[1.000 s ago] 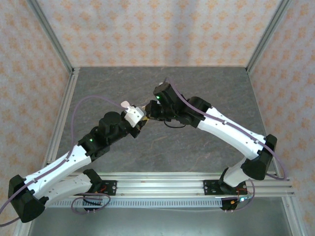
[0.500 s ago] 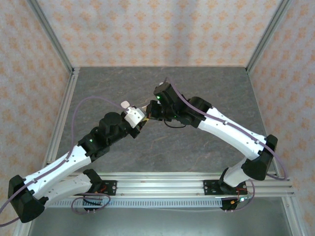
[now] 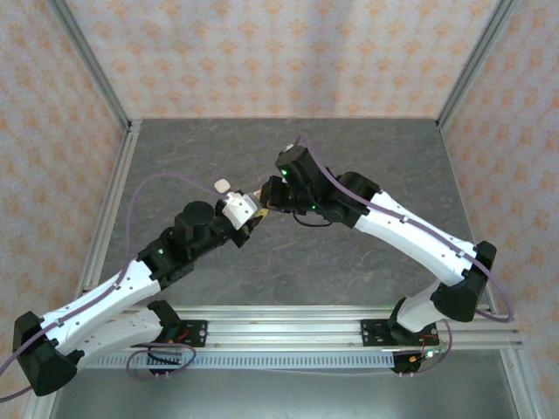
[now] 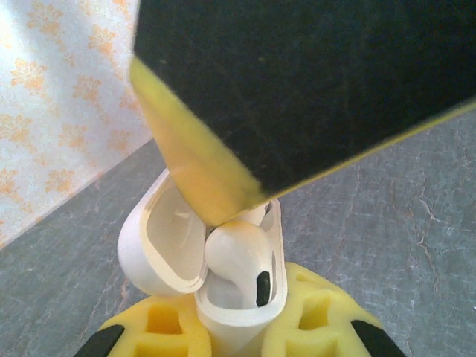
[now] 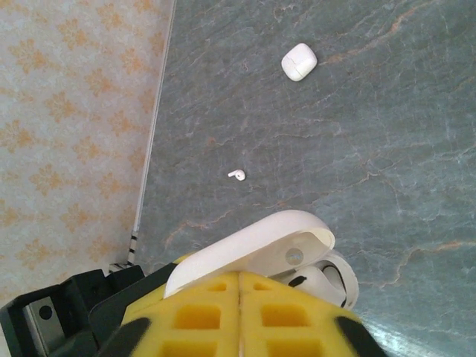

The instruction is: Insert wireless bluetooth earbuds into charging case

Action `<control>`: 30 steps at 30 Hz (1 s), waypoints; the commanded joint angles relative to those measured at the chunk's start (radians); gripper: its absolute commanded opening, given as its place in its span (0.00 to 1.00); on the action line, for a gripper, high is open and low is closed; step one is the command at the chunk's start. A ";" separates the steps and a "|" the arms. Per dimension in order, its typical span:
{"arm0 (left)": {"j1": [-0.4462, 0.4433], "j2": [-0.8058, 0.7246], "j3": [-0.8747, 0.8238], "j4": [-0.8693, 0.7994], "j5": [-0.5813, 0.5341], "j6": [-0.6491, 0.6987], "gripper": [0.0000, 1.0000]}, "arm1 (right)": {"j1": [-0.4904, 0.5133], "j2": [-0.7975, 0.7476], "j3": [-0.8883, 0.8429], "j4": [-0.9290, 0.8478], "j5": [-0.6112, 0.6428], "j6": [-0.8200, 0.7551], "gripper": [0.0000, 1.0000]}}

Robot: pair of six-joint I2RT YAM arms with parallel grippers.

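the left gripper is clamped on the charging case. its two yellow fingers squeeze the bottom part of the case, one on each side. the case is held up off the table, with its mouth up. its lid is flipped open and hangs off to the left in the left wrist view.

inside the case sits one white earbud. its fat round head pokes out of the top, and a small dark spot on it faces the left wrist camera. its stem goes down into the case and is hidden, so the earbud stands up tall, the same way the case does. i cannot tell if a second one is behind it.

the right gripper has its two fingers pressed together with nothing between them. its yellow tip comes down from above and touches the top of the earbud's head.

a loose earbud lies flat on the table, near the wall side. it is too small to tell which end is the stem. farther off on the table sits another case, shut.
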 commanded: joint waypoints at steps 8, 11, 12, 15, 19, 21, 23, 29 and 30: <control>-0.008 -0.023 -0.007 0.063 0.016 0.014 0.00 | 0.003 -0.035 -0.046 0.006 -0.001 0.044 0.33; -0.009 -0.020 -0.003 0.055 0.007 0.015 0.00 | 0.006 -0.020 -0.036 0.002 -0.016 0.047 0.33; -0.008 -0.020 0.000 0.051 0.001 0.016 0.00 | 0.009 -0.013 -0.030 -0.005 -0.019 0.048 0.34; -0.008 -0.018 0.000 0.050 -0.011 0.017 0.00 | 0.016 0.000 -0.016 -0.032 -0.009 0.045 0.35; -0.008 -0.012 0.002 0.046 -0.024 0.017 0.00 | 0.018 -0.010 -0.024 -0.051 0.018 0.052 0.35; -0.007 -0.011 0.002 0.048 -0.029 0.017 0.00 | 0.018 -0.018 -0.031 -0.052 0.028 0.057 0.35; -0.009 -0.008 0.002 0.050 -0.027 0.017 0.00 | 0.018 -0.016 -0.035 -0.050 0.028 0.057 0.35; -0.008 0.007 0.016 0.046 -0.027 0.020 0.00 | 0.025 0.017 -0.005 -0.067 0.009 0.060 0.36; -0.008 0.008 0.017 0.047 -0.029 0.022 0.00 | 0.028 0.020 0.001 -0.074 0.014 0.057 0.36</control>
